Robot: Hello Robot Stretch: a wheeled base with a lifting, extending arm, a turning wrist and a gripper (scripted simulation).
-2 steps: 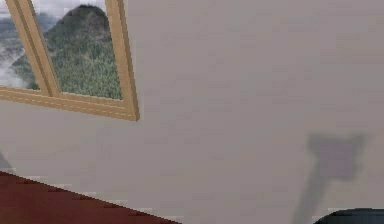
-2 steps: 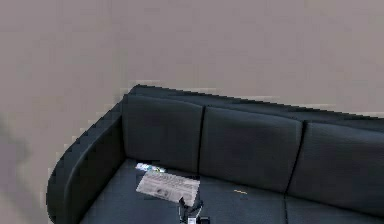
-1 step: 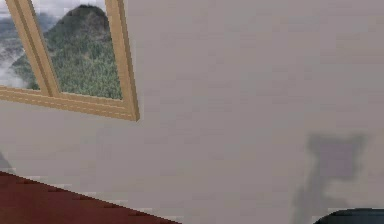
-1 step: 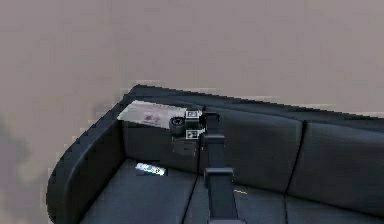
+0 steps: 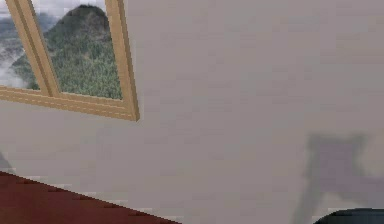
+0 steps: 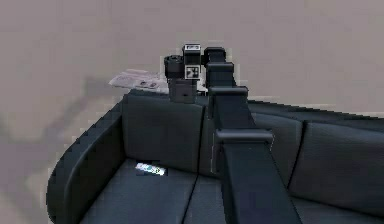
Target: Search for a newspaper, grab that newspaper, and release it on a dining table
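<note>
A flat pale sheet with grey print, like a newspaper (image 6: 135, 80), shows just above the top corner of a dark sofa's (image 6: 110, 160) backrest in the arm side view. My arm (image 6: 240, 140) reaches out over the sofa. The gripper (image 6: 168, 72) is at its far end, right beside the sheet's right edge. The sheet lies level with the backrest's top, so I cannot tell whether the gripper holds it or it rests there.
A small pale flat thing with dark marks (image 6: 150, 170) lies on the sofa seat. In the forward view a pale wall (image 5: 240, 100) is close ahead, with a wooden-framed window (image 5: 70, 60) at upper left, dark red floor (image 5: 40, 200) below and a dark rounded edge (image 5: 352, 216) at bottom right.
</note>
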